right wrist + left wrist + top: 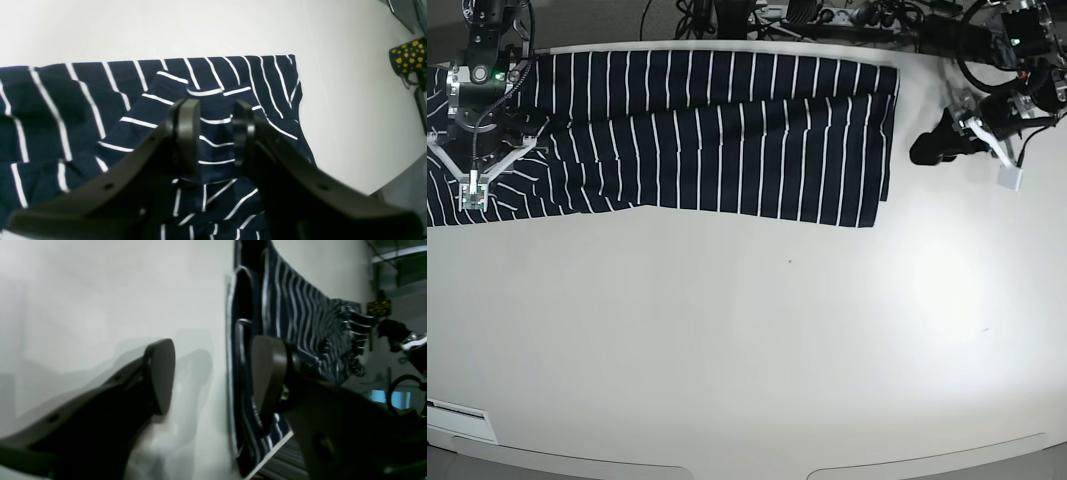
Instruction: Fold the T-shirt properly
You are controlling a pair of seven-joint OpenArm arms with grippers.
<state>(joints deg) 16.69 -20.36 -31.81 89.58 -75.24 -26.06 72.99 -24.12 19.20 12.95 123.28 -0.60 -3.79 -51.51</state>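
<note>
Up at twelve o'clock on the white table (pixel 757 340), the dark navy white-striped cloth T-shirt (pixel 727 130) is lying as a long band. My right gripper (pixel 213 133) is hovering half-open, empty, over the bunched sleeve; my left gripper (pixel 213 376) is gaping wide beside the hem, probably lining up a pinch.

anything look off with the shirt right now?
Yes. The T-shirt lies mostly flat, but its end under the right hand is rumpled, stripes running at crossed angles. Left hand is open beside the other edge.
</note>
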